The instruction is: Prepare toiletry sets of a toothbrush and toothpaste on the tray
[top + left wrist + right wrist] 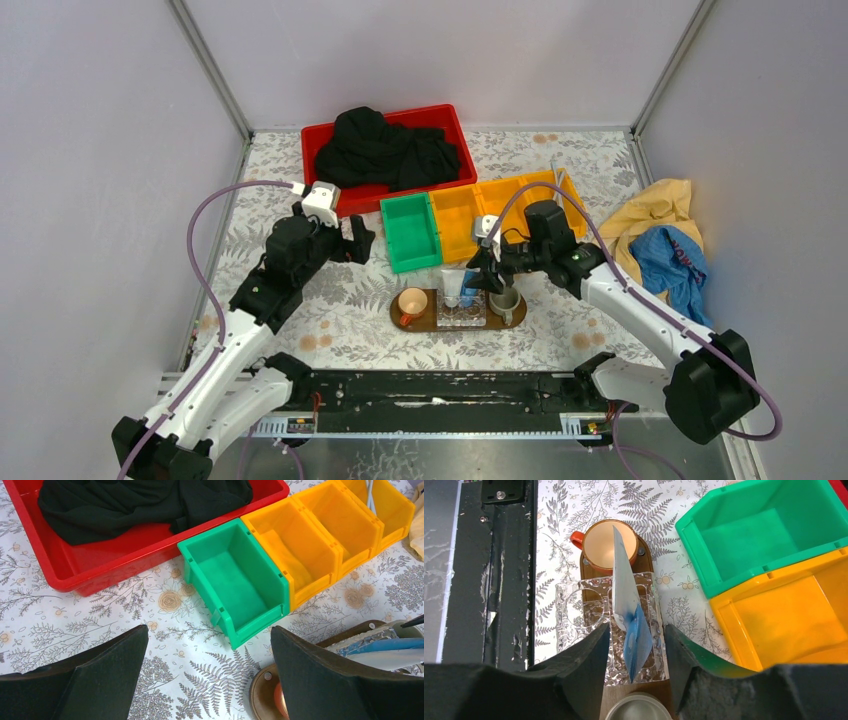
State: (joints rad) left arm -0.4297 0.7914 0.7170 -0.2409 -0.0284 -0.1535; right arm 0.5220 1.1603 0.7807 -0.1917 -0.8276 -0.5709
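1. The toothpaste is two flat, tapered tubes side by side: a silvery-white one (623,590) and a bright blue one (640,639). Both have thin, crimped-looking edges turned toward my right wrist camera.
2. Both tubes sit on the tray (589,577), a dark-brown wooden board with rounded ends. They are lodged in the clear box (574,610) at the tray's middle. I cannot tell how steeply they lean.
3. My right gripper (636,627) hangs over the tray's middle with its black fingers parted, one on each side of the blue tube. A gap shows on both sides, so it grips nothing.
4. My left gripper (209,628) is off the tray's left end, spread wide and empty.
5. The toothbrush (370,494) shows as thin pale sticks in the farthest yellow bin (395,510), well beyond the tray.
6. The clear box is dimpled, glassy plastic. An orange cup (599,547) with a cream inside stands on the tray's left end, and a grey cup (636,707) on its right end.
7. Beyond the tray stands a glossy, hard-sided green bin (235,575).
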